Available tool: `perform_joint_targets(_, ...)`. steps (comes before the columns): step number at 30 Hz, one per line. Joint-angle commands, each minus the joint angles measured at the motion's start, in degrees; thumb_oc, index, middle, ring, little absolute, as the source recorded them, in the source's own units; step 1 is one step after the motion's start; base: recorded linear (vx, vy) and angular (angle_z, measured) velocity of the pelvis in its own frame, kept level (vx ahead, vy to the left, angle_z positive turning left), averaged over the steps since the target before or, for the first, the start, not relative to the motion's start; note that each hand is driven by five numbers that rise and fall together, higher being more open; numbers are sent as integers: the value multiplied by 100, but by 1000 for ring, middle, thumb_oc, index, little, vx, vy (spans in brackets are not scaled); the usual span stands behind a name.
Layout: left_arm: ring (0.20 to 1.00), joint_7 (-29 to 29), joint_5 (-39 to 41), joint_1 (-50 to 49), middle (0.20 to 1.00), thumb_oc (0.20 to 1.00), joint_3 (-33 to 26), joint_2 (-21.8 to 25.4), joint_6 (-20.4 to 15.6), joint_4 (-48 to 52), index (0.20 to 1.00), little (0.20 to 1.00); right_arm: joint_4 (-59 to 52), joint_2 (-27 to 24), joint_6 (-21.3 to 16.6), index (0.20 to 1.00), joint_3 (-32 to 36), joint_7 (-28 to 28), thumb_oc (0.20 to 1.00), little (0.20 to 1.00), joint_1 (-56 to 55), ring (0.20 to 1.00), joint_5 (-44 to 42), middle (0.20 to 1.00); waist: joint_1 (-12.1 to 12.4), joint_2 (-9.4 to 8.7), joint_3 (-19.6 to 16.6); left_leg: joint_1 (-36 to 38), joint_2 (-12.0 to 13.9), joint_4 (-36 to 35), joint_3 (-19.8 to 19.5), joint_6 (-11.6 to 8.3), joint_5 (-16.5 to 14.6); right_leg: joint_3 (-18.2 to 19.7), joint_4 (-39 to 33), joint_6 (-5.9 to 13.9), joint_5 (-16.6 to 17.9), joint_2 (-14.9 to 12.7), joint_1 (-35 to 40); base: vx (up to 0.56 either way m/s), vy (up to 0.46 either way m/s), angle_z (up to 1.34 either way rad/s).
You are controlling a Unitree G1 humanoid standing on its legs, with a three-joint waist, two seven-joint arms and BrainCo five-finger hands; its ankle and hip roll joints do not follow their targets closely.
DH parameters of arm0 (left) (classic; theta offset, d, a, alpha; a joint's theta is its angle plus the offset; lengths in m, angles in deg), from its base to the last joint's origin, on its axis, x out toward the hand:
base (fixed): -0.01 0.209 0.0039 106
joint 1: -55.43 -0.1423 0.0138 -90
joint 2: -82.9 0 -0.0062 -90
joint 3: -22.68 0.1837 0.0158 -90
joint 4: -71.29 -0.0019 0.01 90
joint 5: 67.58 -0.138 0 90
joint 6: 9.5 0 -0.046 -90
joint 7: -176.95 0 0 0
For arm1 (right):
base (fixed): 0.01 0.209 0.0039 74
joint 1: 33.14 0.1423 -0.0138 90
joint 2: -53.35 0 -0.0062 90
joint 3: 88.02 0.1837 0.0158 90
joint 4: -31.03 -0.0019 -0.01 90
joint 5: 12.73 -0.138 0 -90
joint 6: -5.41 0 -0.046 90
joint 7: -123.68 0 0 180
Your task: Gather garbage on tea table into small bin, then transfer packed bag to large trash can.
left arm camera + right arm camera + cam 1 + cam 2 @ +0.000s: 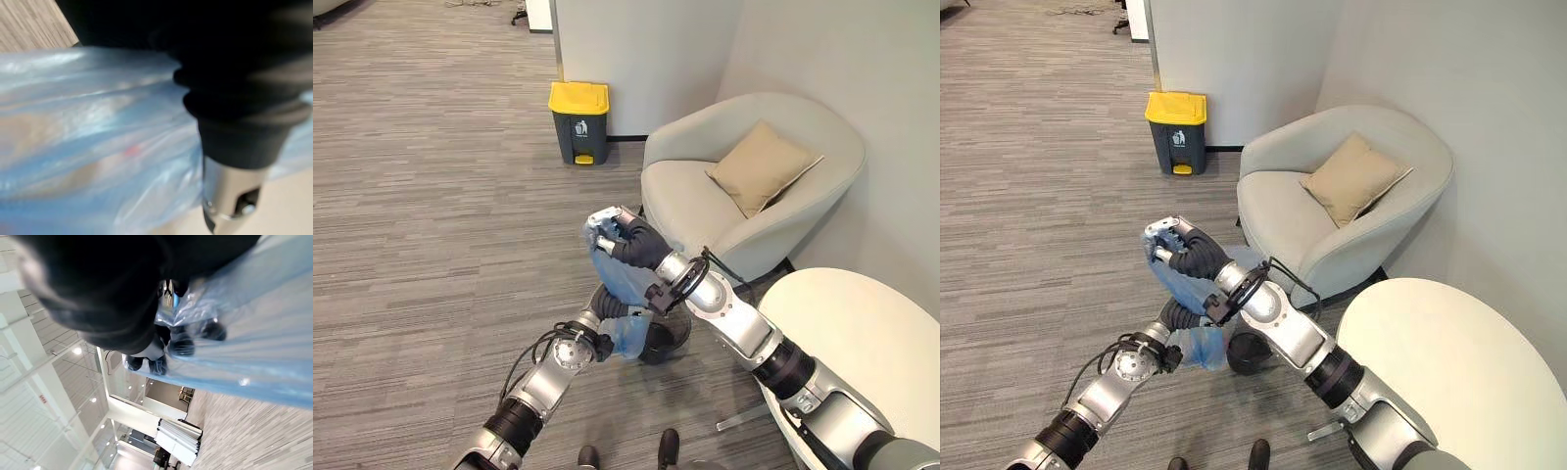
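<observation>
Right hand (628, 238) gripping blue bag (619, 284), lifted

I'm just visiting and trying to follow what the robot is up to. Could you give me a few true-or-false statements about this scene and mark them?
1. The right hand grips the top of a blue plastic bag. True.
2. The bin with the yellow lid stands open. False: its lid is down.
3. A tan cushion lies on the armchair. True.
4. The bag already rests inside the yellow-lidded bin. False: it hangs over the floor, well short of it.
5. The left hand is at the bag's lower part. True.
</observation>
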Motion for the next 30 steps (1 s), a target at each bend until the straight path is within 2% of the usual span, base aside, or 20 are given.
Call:
perform_joint_targets(1, 357, 278, -150, 808, 357, 357, 274, -166, -175, -423, 357, 357, -555, 461, -513, 200, 138, 68, 200, 200, 694, 200, -550, 200, 24, -69, -104, 13, -120, -6, -271, -34, -618, 363, 480, 485, -1155, -92, 274, 0, 0, 0)
perform_joint_targets(2, 357, 279, -150, 812, 357, 357, 274, -168, -177, -426, 357, 357, -556, 459, -512, 200, 138, 68, 200, 200, 696, 200, -551, 200, 24, -68, -101, 14, -120, -7, -270, -34, -617, 363, 480, 485, -1155, -92, 274, 0, 0, 0)
perform_joint_targets(3, 200, 345, -68, 940, 200, 200, 267, -180, -207, -418, 200, 200, -576, 489, -523, 200, 77, 33, 200, 200, 679, 200, -666, 200, -3, -58, -110, 26, -125, -6, -259, -37, -618, 365, 486, 486, -1154, -94, 275, 0, 0, 0)
perform_joint_targets(11, 200, 424, 355, 749, 200, 200, -73, -82, -329, -3, 200, 200, -495, 333, -455, 200, 66, -135, 200, 200, 391, 200, -671, 200, -44, 16, -132, 97, -125, 2, -213, -33, -640, 387, 524, 482, -1159, -102, 289, 14, -6, -1)
perform_joint_targets(14, 200, 307, 520, 432, 200, 200, -303, 11, -371, 227, 200, 200, -476, 143, -372, 200, 139, -194, 200, 200, 246, 200, -282, 200, -37, 29, -164, 138, -120, -8, -210, -41, -646, 381, 479, 474, -1167, -103, 351, 35, -26, -2)
perform_joint_targets(15, 200, 290, 569, 343, 200, 200, -371, 26, -382, 281, 200, 200, -469, 57, -349, 476, 168, -195, 476, 476, 213, 476, -120, 476, -35, 32, -168, 146, -120, -9, -216, -43, -646, 380, 471, 472, -1168, -101, 363, 16, -17, -6)
perform_joint_targets(16, 200, 288, 570, 336, 200, 200, -373, 27, -379, 287, 200, 200, -472, 57, -347, 564, 166, -194, 564, 564, 208, 564, -117, 564, -36, 33, -170, 148, -119, -9, -216, -43, -647, 380, 470, 472, -1168, -101, 365, 19, -20, -6)
perform_joint_targets(17, 200, 278, 614, 242, 200, 200, -452, 57, -385, 348, 200, 200, -476, -59, -324, 1000, 180, -161, 1000, 1000, 186, 1000, 140, 1000, -33, 31, -181, 159, -117, -12, -215, -47, -647, 372, 458, 470, -1177, -98, 382, 30, -31, -5)
perform_joint_targets(18, 200, 257, 722, 69, 200, 200, -583, 81, -395, 436, 200, 200, -472, -249, -283, 1000, 221, -128, 1000, 1000, 167, 1000, 575, 1000, -25, 31, -188, 165, -107, -13, -225, -54, -650, 367, 444, 468, -1194, -99, 405, 44, -47, 0)
perform_joint_targets(25, 200, 235, 991, -469, 200, 200, -1092, 156, -402, 743, 200, 200, -546, -756, -237, 1000, 627, 60, 1000, 1000, -369, 1000, 1603, 1000, -17, 49, -182, 187, -92, -12, -254, -65, -638, 341, 416, 465, -1211, -88, 464, 14, -22, -1)
perform_joint_targets(30, 200, 179, 1034, -1026, 200, 200, -1628, 260, -361, 814, 200, 200, -515, -1319, -160, 1000, 1378, 270, 1000, 1000, -1374, 1000, 2308, 1000, -55, 86, -176, 210, -77, -40, -282, -73, -624, 306, 382, 469, -1231, -66, 498, 26, -41, 1)
